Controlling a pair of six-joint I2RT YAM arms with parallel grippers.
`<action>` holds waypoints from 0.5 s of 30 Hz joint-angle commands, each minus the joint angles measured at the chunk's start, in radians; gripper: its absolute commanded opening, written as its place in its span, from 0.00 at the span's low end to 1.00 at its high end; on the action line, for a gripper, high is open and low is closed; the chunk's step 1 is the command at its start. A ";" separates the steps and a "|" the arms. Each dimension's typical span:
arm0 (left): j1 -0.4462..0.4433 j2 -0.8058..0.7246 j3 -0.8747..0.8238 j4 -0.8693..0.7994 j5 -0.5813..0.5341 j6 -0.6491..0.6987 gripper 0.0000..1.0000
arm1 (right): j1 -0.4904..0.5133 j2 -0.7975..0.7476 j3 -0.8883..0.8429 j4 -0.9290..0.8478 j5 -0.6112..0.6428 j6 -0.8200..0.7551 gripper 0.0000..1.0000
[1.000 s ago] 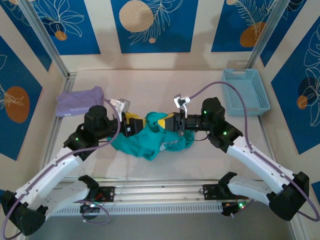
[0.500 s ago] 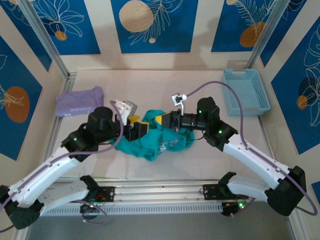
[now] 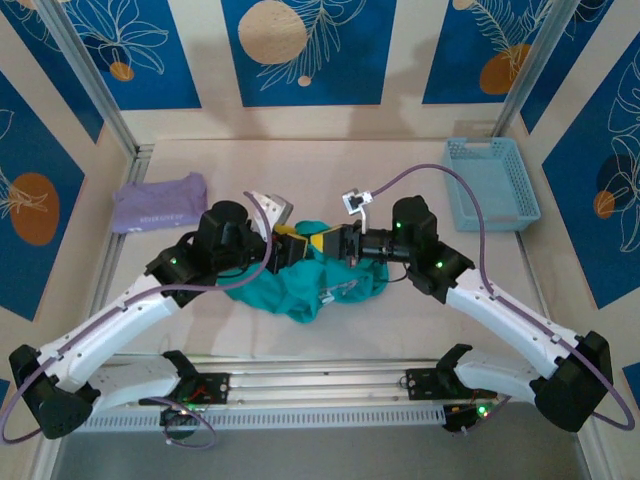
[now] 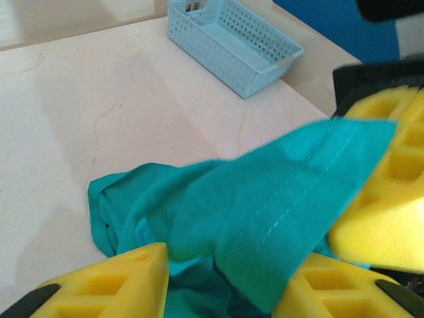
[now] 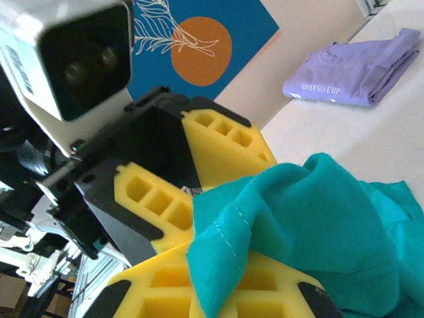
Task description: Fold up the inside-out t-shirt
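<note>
The teal-green t-shirt (image 3: 300, 290) lies crumpled at the table's middle, with a small whitish print or tag showing. My right gripper (image 3: 322, 242) is shut on a stitched hem of it (image 5: 265, 225) and holds that edge up off the heap. My left gripper (image 3: 287, 247) faces it almost tip to tip. In the left wrist view its yellow fingers (image 4: 109, 285) stand wide open on either side of the hanging teal flap (image 4: 278, 205), not closed on it. The right wrist view shows the left gripper's open fingers (image 5: 156, 199) just beyond the held fabric.
A folded lavender shirt (image 3: 160, 202) lies at the far left of the table. A light blue perforated basket (image 3: 490, 182) stands at the far right. Aluminium rails (image 3: 320, 385) run along the near edge between the arm bases.
My left gripper has swung right until its open fingers straddle the fabric held by the right gripper. The right gripper has shifted slightly left with the hem in it.
</note>
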 commanded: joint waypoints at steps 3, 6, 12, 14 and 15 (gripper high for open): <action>-0.009 0.028 0.057 0.020 0.005 0.014 0.21 | 0.011 -0.024 -0.003 -0.049 0.049 -0.073 0.00; -0.004 0.019 0.081 -0.013 0.029 0.007 0.03 | 0.033 -0.061 0.016 -0.144 0.182 -0.176 0.00; 0.076 -0.053 0.089 -0.009 0.337 -0.147 0.00 | 0.118 -0.135 0.016 -0.209 0.533 -0.423 0.00; 0.104 -0.073 0.086 0.015 0.449 -0.220 0.00 | 0.148 -0.143 0.015 -0.204 0.628 -0.497 0.00; 0.113 -0.083 0.078 0.034 0.494 -0.256 0.00 | 0.160 -0.144 0.016 -0.205 0.670 -0.526 0.00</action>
